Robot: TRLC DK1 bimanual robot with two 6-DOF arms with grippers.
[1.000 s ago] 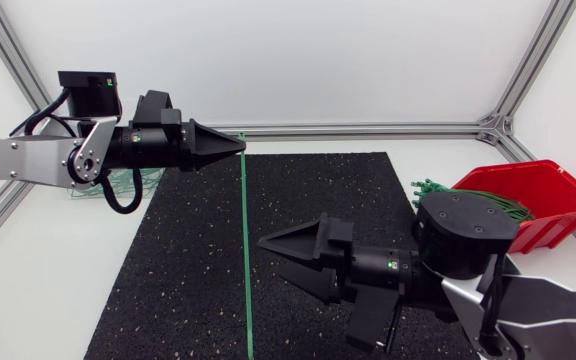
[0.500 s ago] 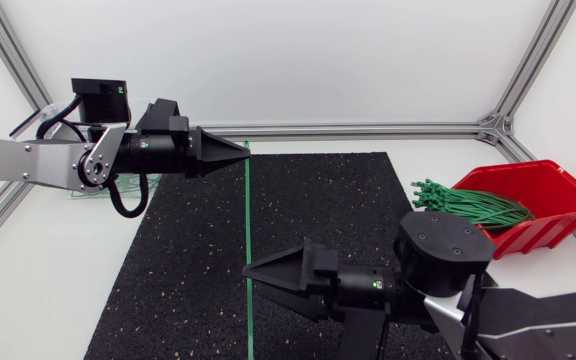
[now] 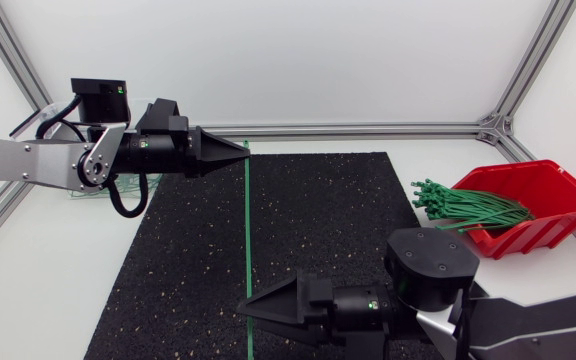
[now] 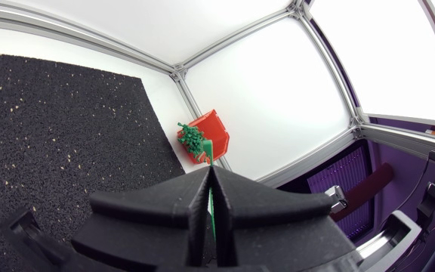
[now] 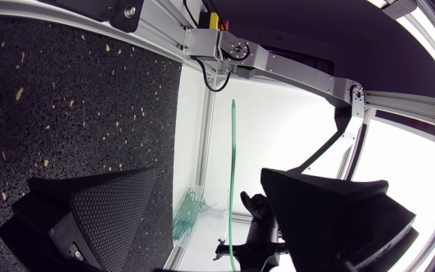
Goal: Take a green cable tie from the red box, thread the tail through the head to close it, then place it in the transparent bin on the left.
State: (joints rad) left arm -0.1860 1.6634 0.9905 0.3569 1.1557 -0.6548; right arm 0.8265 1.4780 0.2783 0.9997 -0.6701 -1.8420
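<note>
Two arms at one worktop, entries as follows.

1. The left gripper comes in level from the worktop's left edge, its tip over the far edge of the black mat. Its fingers are clenched on the green cable tie, pinching it near one end. In the left wrist view the green strip shows in the seam between the two closed wedges.

2. The green cable tie is straight and unlooped. It runs from the left gripper's tip across the mat toward the worktop's near edge. Head and tail cannot be told apart, nor whether it hangs free or rests on the mat.

3. The right gripper comes in from the worktop's near right corner, low over the near part of the mat, with its tip at the tie's lower stretch. Its fingers are released and spread wide. The right wrist view shows the tie passing through the gap between them, touching neither.

4. The red box stands at the worktop's right edge, off the mat. It holds a bundle of green ties whose ends overhang its rim toward the mat.

5. The transparent bin stands at the worktop's far left corner, largely hidden behind the left arm in the head view. The right wrist view shows a few green loops in it.
</note>
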